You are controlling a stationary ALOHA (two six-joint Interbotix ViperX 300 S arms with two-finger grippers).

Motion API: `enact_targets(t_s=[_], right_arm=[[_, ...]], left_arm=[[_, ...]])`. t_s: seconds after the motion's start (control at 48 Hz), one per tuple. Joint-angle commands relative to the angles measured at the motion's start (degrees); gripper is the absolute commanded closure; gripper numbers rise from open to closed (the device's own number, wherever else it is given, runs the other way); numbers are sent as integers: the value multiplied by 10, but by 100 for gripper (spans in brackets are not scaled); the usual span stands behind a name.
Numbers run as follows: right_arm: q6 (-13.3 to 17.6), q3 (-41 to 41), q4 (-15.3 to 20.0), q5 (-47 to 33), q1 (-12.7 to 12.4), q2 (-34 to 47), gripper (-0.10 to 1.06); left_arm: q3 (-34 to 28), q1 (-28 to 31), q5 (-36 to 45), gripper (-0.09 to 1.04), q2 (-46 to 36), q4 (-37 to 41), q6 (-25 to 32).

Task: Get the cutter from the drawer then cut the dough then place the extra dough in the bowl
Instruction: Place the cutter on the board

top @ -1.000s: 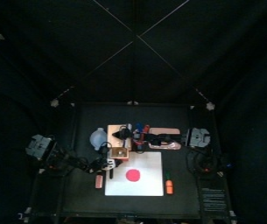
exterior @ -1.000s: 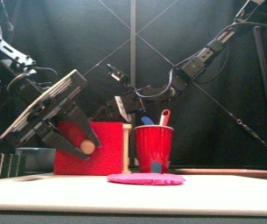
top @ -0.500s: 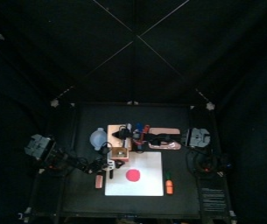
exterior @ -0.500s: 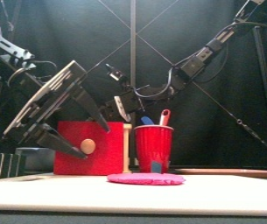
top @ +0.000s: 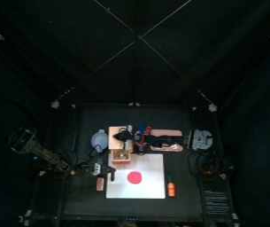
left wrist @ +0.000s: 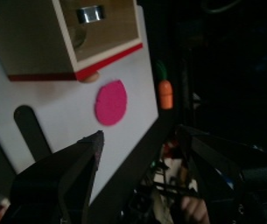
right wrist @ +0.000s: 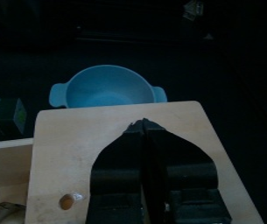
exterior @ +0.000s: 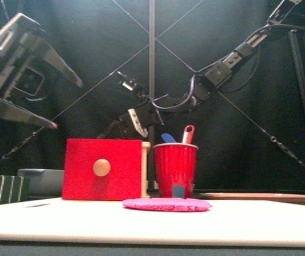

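Black table (top: 84, 191), white board (top: 155, 186) with pink dough (top: 135, 176) — left gripper (left wrist: 139, 137) spread, right gripper (right wrist: 145, 129) pinched together over box (right wrist: 77, 140).

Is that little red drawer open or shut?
Open: the left wrist view looks down into the drawer, with the metal cutter lying behind its red front.
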Motion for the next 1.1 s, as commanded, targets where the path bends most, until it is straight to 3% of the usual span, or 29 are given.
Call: enact_targets(t_s=[0.021, 0.146, 0.271, 0.521, 0.625, 0.771, 0.938, 1.104], right_arm=[[4, -12, 2, -2, 10, -42, 91], [6, -6, 2, 13, 24, -74, 91], [7, -1, 0, 58, 43, -120, 86], [8, 13, 6, 210, 84, -185, 51], [9, 10, 27, 291, 100, -199, 34], [9, -2, 72, 361, 112, -199, 20], [10, -11, 89, 402, 113, -183, 18], [8, -24, 86, 410, 112, -156, 18]], left_arm=[[24, -7, -31, -2, -63, 17, 13], [60, 1, -101, -2, -122, 69, 76], [87, 56, -153, -2, -154, 133, 163], [104, 196, -164, -2, -164, 226, 302], [104, 243, -169, -2, -167, 267, 330], [103, 301, -170, -2, -175, 330, 346], [105, 352, -170, -2, -187, 408, 341], [106, 363, -170, -2, -197, 446, 346]])
